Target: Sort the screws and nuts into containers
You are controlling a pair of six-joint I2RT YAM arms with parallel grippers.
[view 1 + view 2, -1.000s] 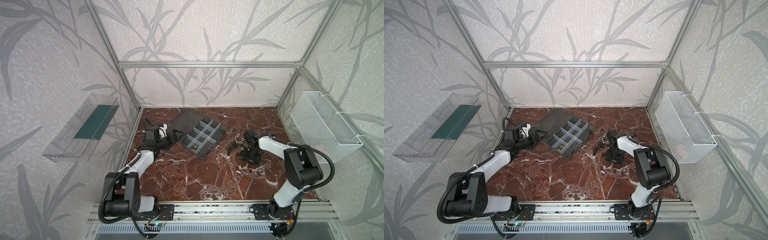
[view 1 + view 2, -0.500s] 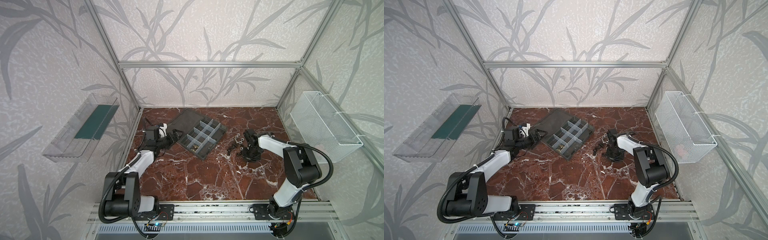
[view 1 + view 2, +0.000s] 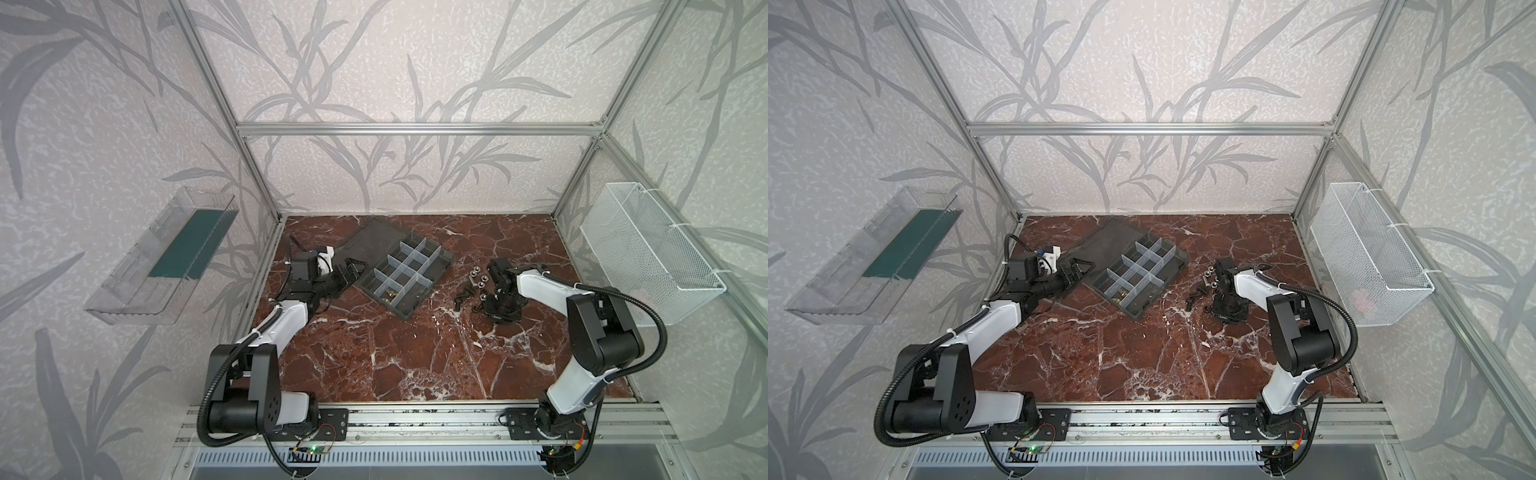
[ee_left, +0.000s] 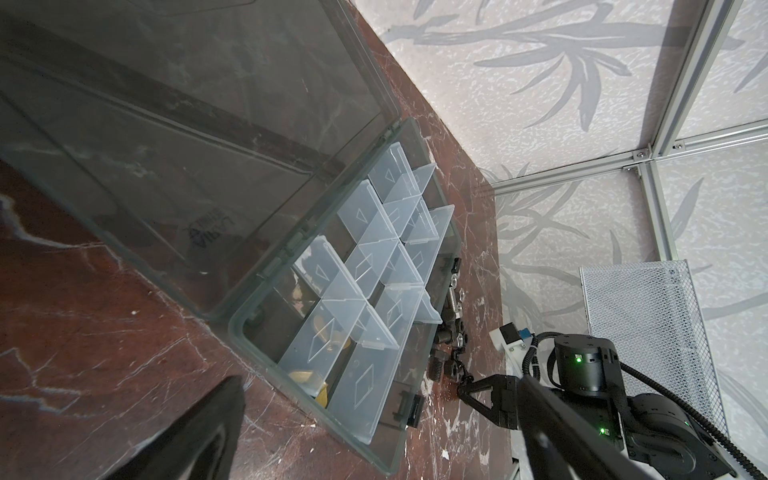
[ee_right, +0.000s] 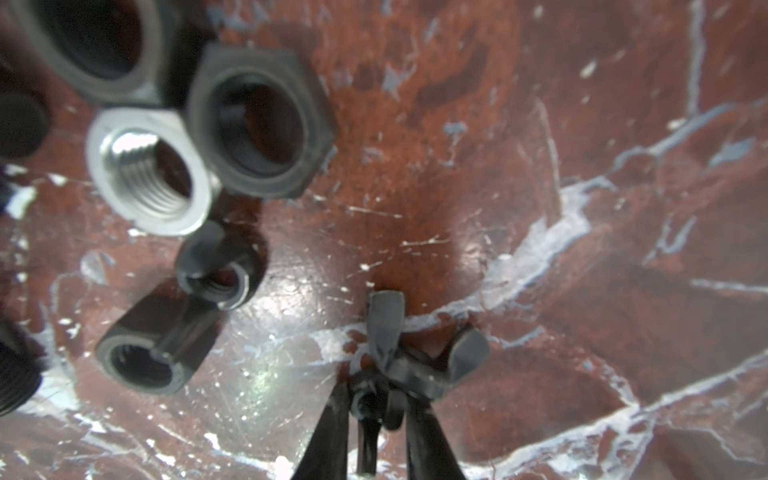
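Note:
The containers are cells of a dark grey organizer box (image 3: 432, 286) (image 3: 1165, 286) (image 4: 266, 357) with whitish dividers; its lid (image 3: 370, 245) lies flat open. One cell holds brass pieces (image 3: 390, 296) (image 4: 320, 332). Right of the box lie loose nuts (image 3: 478, 279) (image 3: 1210, 276) and dark screws (image 3: 461, 296) (image 3: 1196, 296). My right gripper (image 3: 488, 307) (image 3: 1216, 309) (image 5: 376, 403) is down on the table beside them, shut on a dark wing nut (image 5: 415, 357). A silver nut (image 5: 149, 170) and black nuts (image 5: 259, 120) lie close by. My left gripper (image 3: 353, 270) (image 3: 1079, 268) (image 4: 378, 380) hovers open by the lid, empty.
A white mesh basket (image 3: 648, 253) hangs on the right wall and a clear bin (image 3: 162, 257) on the left wall. Aluminium frame posts edge the red marble table (image 3: 395, 357). A threaded screw end (image 5: 12, 382) shows at the right wrist view's edge.
My right gripper has closed its jaws on the wing nut beside the pile. The left arm has not moved.

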